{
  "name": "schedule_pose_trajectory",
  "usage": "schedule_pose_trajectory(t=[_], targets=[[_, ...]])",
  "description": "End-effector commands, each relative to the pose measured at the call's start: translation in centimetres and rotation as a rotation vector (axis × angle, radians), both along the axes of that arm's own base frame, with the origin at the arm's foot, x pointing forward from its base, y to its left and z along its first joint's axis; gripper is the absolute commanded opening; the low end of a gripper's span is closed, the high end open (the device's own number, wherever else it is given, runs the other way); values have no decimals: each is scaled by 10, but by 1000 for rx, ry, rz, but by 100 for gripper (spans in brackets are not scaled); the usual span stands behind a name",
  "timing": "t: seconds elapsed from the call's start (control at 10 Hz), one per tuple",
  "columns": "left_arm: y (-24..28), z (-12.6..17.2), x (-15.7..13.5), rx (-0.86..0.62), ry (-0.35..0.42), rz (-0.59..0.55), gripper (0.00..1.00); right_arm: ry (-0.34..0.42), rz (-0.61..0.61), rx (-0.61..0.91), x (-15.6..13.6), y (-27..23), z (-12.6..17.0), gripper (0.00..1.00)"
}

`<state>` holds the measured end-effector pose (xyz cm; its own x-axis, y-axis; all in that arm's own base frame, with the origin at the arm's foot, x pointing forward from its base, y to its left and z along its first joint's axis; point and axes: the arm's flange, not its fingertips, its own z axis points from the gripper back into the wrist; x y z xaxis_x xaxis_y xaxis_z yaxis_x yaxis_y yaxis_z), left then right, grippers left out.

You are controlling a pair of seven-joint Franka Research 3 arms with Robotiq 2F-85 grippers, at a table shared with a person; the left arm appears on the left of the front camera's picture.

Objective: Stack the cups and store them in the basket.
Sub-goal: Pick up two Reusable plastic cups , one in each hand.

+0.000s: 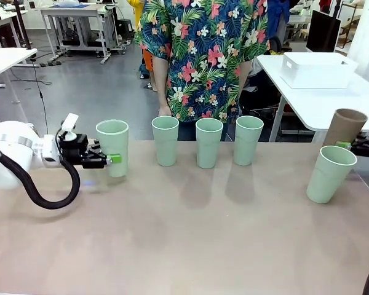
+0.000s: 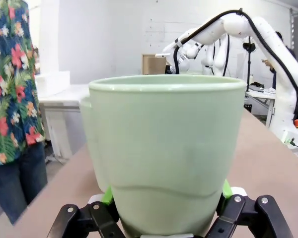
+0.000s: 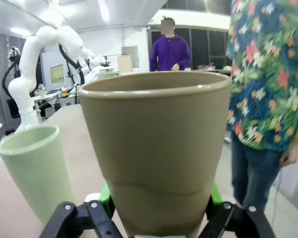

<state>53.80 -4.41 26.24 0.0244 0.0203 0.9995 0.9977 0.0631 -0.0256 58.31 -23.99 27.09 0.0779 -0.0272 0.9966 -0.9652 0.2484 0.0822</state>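
Nearest, toward the right of the bench [image 1: 184, 246], a lone mint cup [image 1: 329, 174] stands mouth up, free of either hand. At far left the left hand [image 1: 111, 160] is clamped from the side on the end mint cup [image 1: 112, 144], its green pads low on the wall. This leaves the rim free, presumably so the cup can be lifted and dropped into another. At the right edge the right hand [image 1: 345, 144] likewise holds the tan cup [image 1: 344, 125], which leans slightly just behind the lone mint cup. Farther back, three mint cups [image 1: 209, 142] stand upright in a row, apart from one another, which leaves room for a side grip. Behind them stands a person [image 1: 203, 55]. The basket [image 1: 317, 69] sits on a separate white bench [image 1: 332, 104], well apart from all the cups. Obscured: the tan cup's base, so whether it is lifted cannot be told; the left hand's far finger; the right arm, cut off at the frame edge; the basket's interior.
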Motion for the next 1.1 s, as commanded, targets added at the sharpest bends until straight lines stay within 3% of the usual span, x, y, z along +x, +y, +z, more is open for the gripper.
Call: schedule_pose_trajectory(t=[0.0,0.3,0.6,1.0], targets=[[5,50,-11,-23,-26,9,85,-1,-67,5,-13,12,49,84],[7,107,-24,-68,-45,-24,85,-8,-103,-46,-33,38,113,84],[19,133,-50,-99,-41,-37,85,-17,-99,-28,-86,76,158,84],[24,142,-98,-87,3,-39,85,-48,6,-3,-176,155,164,84]])
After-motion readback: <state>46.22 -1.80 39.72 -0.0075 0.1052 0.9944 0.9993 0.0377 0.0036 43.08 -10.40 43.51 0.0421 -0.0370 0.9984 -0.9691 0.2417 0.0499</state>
